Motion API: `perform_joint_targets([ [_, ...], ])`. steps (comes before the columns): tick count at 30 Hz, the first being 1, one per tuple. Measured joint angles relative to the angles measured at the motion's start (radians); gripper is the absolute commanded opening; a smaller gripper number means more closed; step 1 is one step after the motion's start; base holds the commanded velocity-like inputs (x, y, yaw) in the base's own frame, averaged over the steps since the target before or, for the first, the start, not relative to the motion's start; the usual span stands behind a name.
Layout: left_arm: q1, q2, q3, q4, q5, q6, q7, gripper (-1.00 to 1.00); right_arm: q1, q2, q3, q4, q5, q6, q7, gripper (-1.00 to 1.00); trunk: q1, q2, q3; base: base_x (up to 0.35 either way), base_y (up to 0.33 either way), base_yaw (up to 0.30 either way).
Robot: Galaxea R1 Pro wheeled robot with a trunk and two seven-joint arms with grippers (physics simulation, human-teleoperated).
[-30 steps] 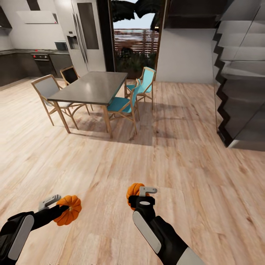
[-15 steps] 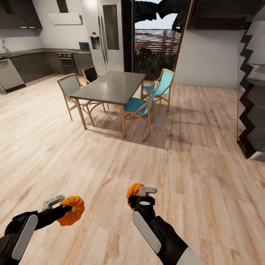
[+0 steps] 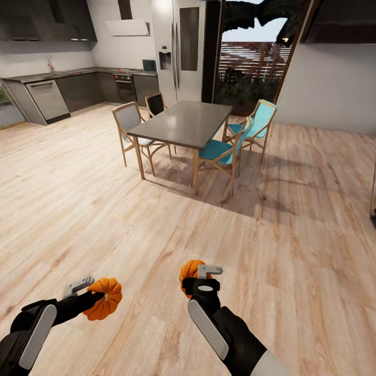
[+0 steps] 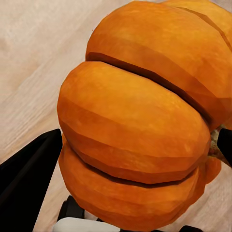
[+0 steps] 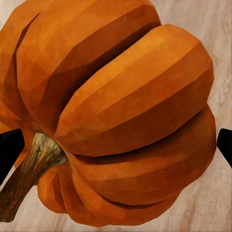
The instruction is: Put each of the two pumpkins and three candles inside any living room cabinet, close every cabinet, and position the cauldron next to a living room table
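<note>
- Left gripper [image 3: 93, 292], near left in the head view, clamped on a pumpkin [image 3: 103, 298] — a pale finger [image 3: 79, 286] visible on the far side, a black one on the near side.
- In the left wrist view, same pumpkin [image 4: 140, 121] seen close up, ribbed and bright orange, with black finger parts at either edge and pale floorboards behind.
- Right gripper [image 3: 201, 279], near centre, likewise closed around a second pumpkin [image 3: 189, 271]; only the left part of that pumpkin visible past the black wrist and the pale finger [image 3: 210, 270].
- In the right wrist view, second pumpkin [image 5: 116, 111] lying on its side with a brown stem [image 5: 29, 169] pointing out, black finger tips at both edges.
- Both pumpkins held clear above the light wooden floor [image 3: 104, 209], well apart from each other.
- Farther off, a dark-topped dining table [image 3: 183, 124] on wooden legs, with two teal-seated chairs [image 3: 222, 151] on its right side and two pale and dark ones [image 3: 130, 122] on its left.
- At far left, a kitchen run with dark cupboards [image 3: 83, 89], an oven [image 3: 125, 86] and a steel fridge [image 3: 180, 52].
- Behind the table, a tall opening [image 3: 250, 62] onto an outdoor slatted fence and plants — white wall to its right.
</note>
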Motion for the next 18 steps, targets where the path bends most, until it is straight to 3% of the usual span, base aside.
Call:
perform_joint_targets([
  [18,0.0,0.001,0.0,0.001,-0.003,0.004,0.001,-1.0,0.0,0.0,0.002,0.0,0.0,-0.019,0.0,-1.0,0.0,0.0,0.0,0.228,0.088,0.287],
])
